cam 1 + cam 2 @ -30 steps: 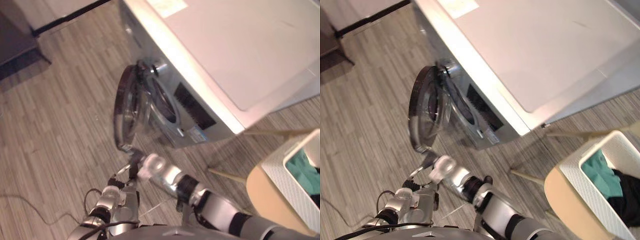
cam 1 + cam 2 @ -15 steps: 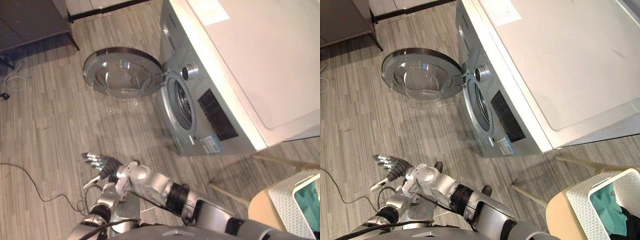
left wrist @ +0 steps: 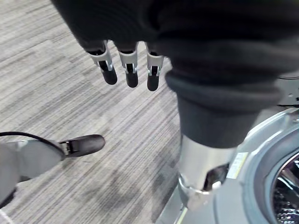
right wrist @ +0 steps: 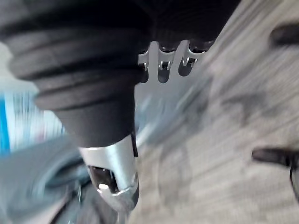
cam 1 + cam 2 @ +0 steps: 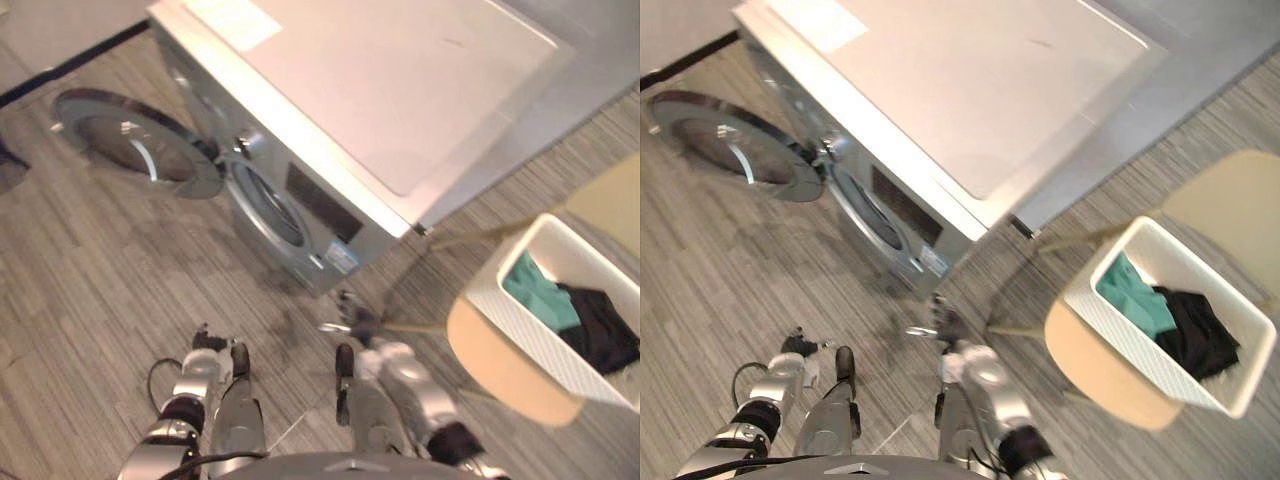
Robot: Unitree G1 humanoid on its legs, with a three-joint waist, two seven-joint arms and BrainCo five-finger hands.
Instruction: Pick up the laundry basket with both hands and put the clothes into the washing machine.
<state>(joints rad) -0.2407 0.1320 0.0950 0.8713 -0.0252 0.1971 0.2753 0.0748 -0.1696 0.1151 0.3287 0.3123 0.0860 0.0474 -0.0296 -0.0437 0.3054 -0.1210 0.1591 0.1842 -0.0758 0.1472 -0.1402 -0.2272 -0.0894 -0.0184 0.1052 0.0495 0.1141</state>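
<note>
The white laundry basket [image 5: 497, 272] stands on a tan chair [image 5: 500, 365] at the right, holding a teal garment [image 5: 535, 290] and a black garment [image 5: 600, 335]. The silver washing machine [image 5: 380, 100] fills the top, its round door [image 5: 130, 140] swung wide to the left and the drum opening [image 5: 270, 205] bare. My right hand [image 5: 383, 357] hangs low over the floor in front of the washer, left of the chair, fingers [image 4: 161, 70] straight, holding nothing. My left hand [image 5: 203, 345] is low at the left, fingers [image 3: 131, 70] straight over the floor, also holding nothing.
Grey wood-plank floor [image 5: 80, 300] spreads to the left and in front of the washer. The chair's thin legs [image 5: 470, 238] reach toward the machine's right corner. The chair back [image 5: 610, 200] rises behind the basket.
The camera has swung right, bringing the basket into full view. The washer door went from half shut to wide open. My right hand has moved from the left over to the washer's front.
</note>
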